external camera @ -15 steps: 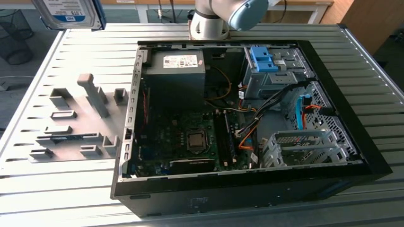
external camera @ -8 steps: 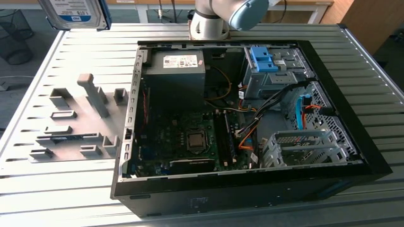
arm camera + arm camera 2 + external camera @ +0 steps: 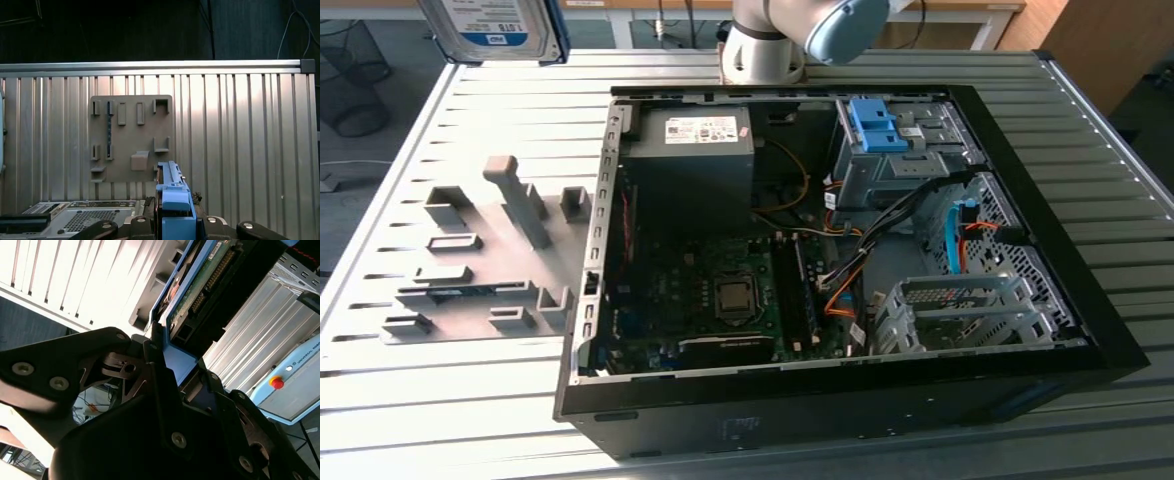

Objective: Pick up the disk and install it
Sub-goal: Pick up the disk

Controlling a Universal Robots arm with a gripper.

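Observation:
The disk (image 3: pixel 494 25) hangs in the air above the far corner of the table on the exterior view's left, its white-and-blue label facing the camera and blue rails along its sides. In the second wrist view the disk (image 3: pixel 200 285) shows its green circuit board and a blue side rail, and the black gripper (image 3: pixel 170 357) is shut on its end. In the first wrist view the disk (image 3: pixel 172 192) appears edge-on as a blue rail clamped in the gripper (image 3: pixel 172 222), high above the table.
An open black computer case (image 3: pixel 1067 260) lies on the slatted metal table (image 3: pixel 494 400), with a grey power supply (image 3: pixel 694 160) and a drive cage holding a blue bracket (image 3: pixel 878 125). A grey fixture plate (image 3: pixel 480 260) (image 3: pixel 131 137) lies beside the case.

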